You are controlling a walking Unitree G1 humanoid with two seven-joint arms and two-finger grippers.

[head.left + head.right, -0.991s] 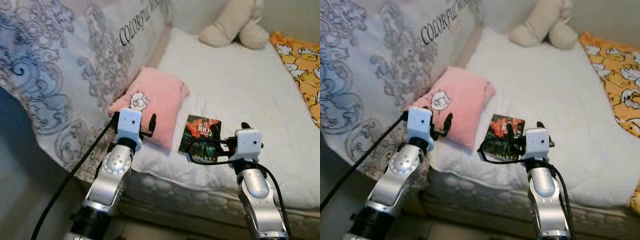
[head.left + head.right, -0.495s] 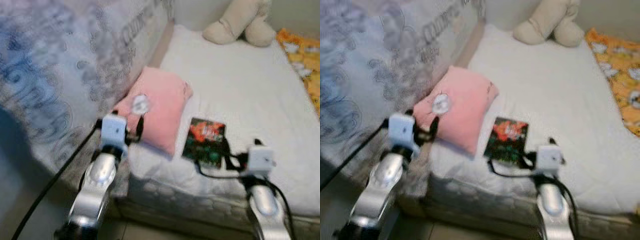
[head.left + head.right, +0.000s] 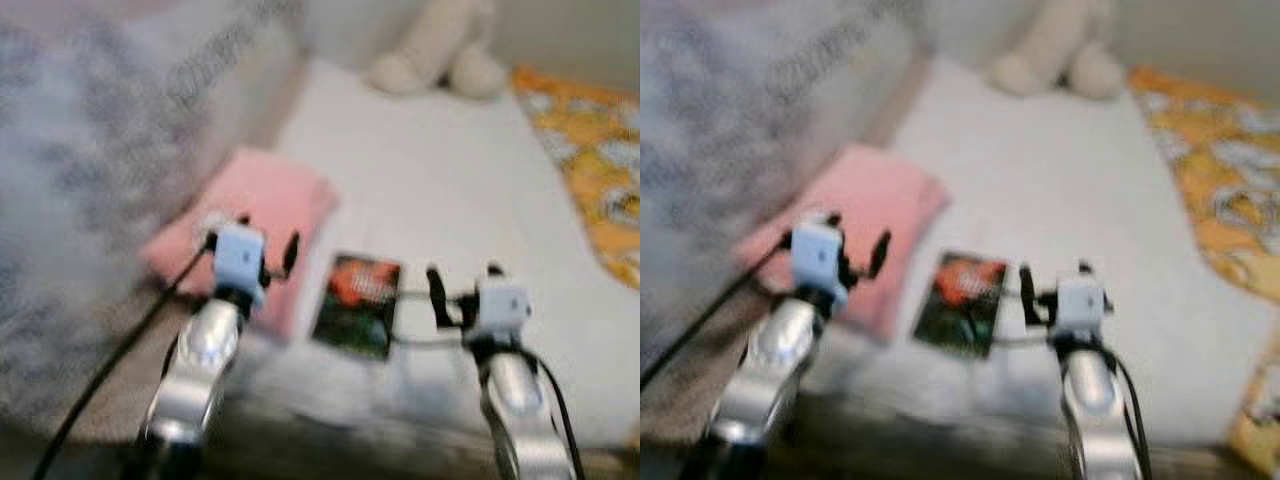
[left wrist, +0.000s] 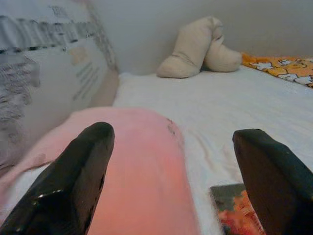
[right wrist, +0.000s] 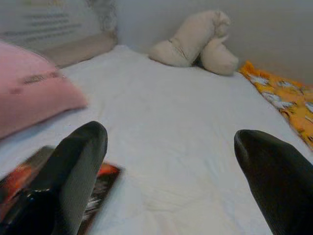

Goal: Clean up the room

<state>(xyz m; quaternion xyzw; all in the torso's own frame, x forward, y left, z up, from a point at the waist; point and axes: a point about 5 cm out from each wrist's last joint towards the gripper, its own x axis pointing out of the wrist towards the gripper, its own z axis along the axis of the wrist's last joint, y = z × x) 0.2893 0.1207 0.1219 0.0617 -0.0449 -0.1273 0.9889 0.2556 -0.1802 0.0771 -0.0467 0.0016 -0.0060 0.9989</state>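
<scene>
A pink pillow (image 3: 250, 210) lies at the left of a white bed (image 3: 440, 180). A dark book with a red-orange cover (image 3: 358, 303) lies beside it near the bed's front edge. My left gripper (image 3: 252, 245) hovers open over the pillow's near end, and the pillow (image 4: 142, 161) shows between its fingers (image 4: 73, 191) with nothing held. My right gripper (image 3: 463, 283) stands open just right of the book. The book's corner (image 5: 105, 172) shows behind its left finger (image 5: 73, 171). The eye views are blurred.
A beige plush toy (image 3: 430, 50) sits at the head of the bed. An orange patterned blanket (image 3: 590, 170) covers the right side. A grey patterned quilt (image 3: 90, 200) is heaped along the left. The white sheet (image 5: 181, 122) stretches beyond the book.
The whole picture has swung and blurred, so the camera has moved. Both grippers stay open, the left by the pillow and the right by the book.
</scene>
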